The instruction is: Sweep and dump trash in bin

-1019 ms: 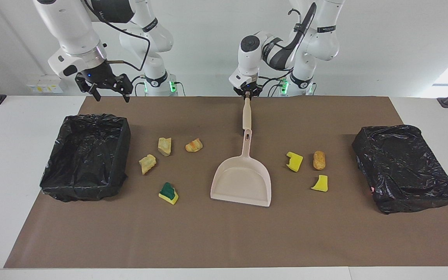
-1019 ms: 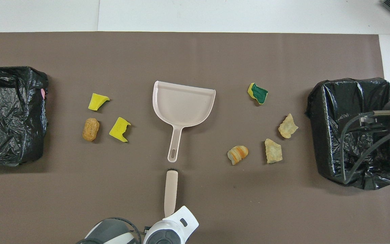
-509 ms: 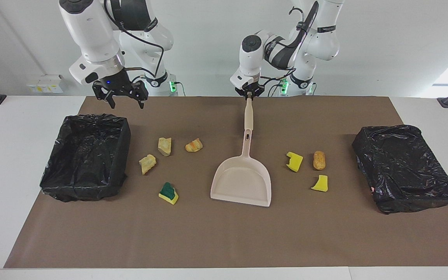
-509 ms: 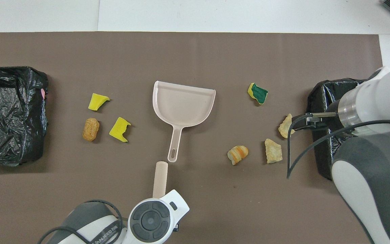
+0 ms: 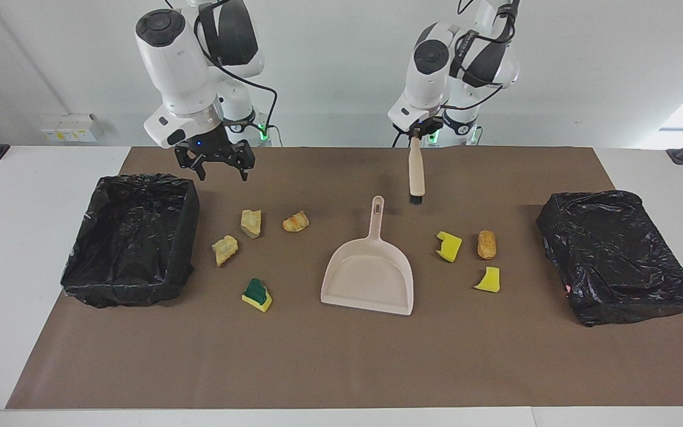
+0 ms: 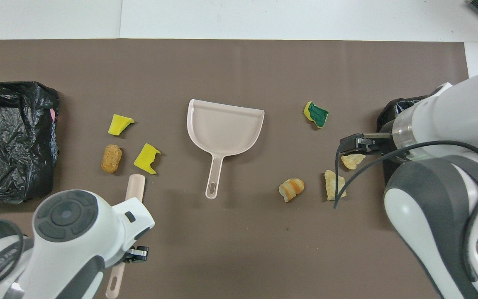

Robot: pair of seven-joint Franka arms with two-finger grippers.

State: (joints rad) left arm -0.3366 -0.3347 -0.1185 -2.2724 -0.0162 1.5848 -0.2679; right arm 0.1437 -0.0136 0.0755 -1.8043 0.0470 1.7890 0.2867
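On the worktop (image 5: 33,196), an open black-lined bin (image 5: 131,237) sits just beside the spread, empty right claw (image 5: 216,163). A closed black bag (image 5: 617,255) lies at the left arm's end. The dustpan (image 5: 370,276) rests between the claws. The left claw (image 5: 417,131) clamps the brush (image 5: 416,172), held roughly level. The trash (image 5: 251,223) lies scattered: four scraps below the right claw, three near the brush.

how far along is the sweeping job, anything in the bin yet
Nothing looks swept yet. In hand: the left claw is shut on the brush, held up in the air near the dustpan handle. The right claw hangs open, over the mat by the open bin. Left: all seven scraps, such as the green-topped sponge, lie on the mat, the dustpan is empty, and no scrap shows in the bin.
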